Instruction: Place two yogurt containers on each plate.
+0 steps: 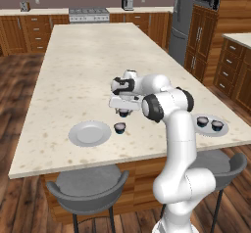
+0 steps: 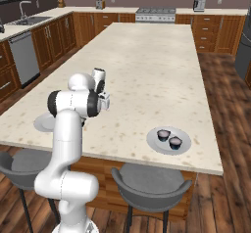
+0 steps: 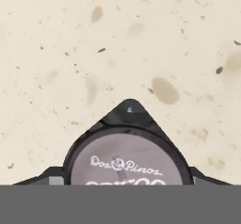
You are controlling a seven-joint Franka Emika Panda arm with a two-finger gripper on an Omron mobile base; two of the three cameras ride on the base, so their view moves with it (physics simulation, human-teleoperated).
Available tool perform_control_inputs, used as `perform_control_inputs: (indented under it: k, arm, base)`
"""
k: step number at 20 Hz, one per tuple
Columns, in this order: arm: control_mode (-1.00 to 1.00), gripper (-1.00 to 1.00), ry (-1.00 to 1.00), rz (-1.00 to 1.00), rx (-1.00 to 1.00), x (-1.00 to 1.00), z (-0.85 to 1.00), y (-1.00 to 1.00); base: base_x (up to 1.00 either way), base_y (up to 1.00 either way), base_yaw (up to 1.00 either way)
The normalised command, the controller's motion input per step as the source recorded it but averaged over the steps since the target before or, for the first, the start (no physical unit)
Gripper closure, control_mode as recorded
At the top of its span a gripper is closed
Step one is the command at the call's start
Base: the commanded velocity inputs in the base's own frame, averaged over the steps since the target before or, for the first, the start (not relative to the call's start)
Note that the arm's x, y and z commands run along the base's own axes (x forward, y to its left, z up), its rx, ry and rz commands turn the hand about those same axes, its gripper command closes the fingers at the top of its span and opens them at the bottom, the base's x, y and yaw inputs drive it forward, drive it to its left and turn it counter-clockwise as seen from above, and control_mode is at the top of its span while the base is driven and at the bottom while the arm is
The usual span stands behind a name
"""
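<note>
My gripper (image 1: 123,111) points down over the counter and is shut on a yogurt container (image 1: 123,113). In the hand view its grey lid (image 3: 126,162) sits close up between the dark fingertips (image 3: 44,177). Another yogurt container (image 1: 120,127) stands on the counter just right of the left plate (image 1: 89,133), which holds nothing. The right plate (image 1: 208,130) carries two yogurt containers (image 1: 202,121) (image 1: 217,125). The right base view shows that plate (image 2: 169,149) with both cups (image 2: 163,135) (image 2: 175,142). There my arm hides most of the left plate (image 2: 43,123).
The long speckled island counter (image 1: 88,65) stretches away ahead. Two grey stools (image 1: 87,185) (image 1: 223,168) stand at its near edge. Wooden cabinets and a stove line the back wall, and a fridge stands along the right side.
</note>
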Motion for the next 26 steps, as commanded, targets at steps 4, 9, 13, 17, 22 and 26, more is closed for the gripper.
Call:
perform_control_inputs:
  k: [4,9,13,17,22,26]
  arm:
    - [-1.00,1.00,0.00,0.00,0.00,-0.34,0.40,0.21]
    - [-1.00,1.00,0.02,0.00,0.00,-0.31,0.09,0.64]
    - [-1.00,1.00,0.04,0.00,0.00,-0.29,0.00,0.77]
    - [-1.00,1.00,0.06,0.00,0.00,-0.30,0.00,0.74]
    - [-1.00,1.00,0.07,0.00,-0.03,-0.19,0.00,0.64]
    - [-1.00,1.00,0.08,0.00,-0.05,-0.03,-0.10,0.29]
  base:
    - [0.00,0.00,0.00]
    - [0.00,0.00,0.00]
    - [0.00,0.00,0.00]
    - [0.00,0.00,0.00]
    - [0.00,0.00,0.00]
    - [0.00,0.00,0.00]
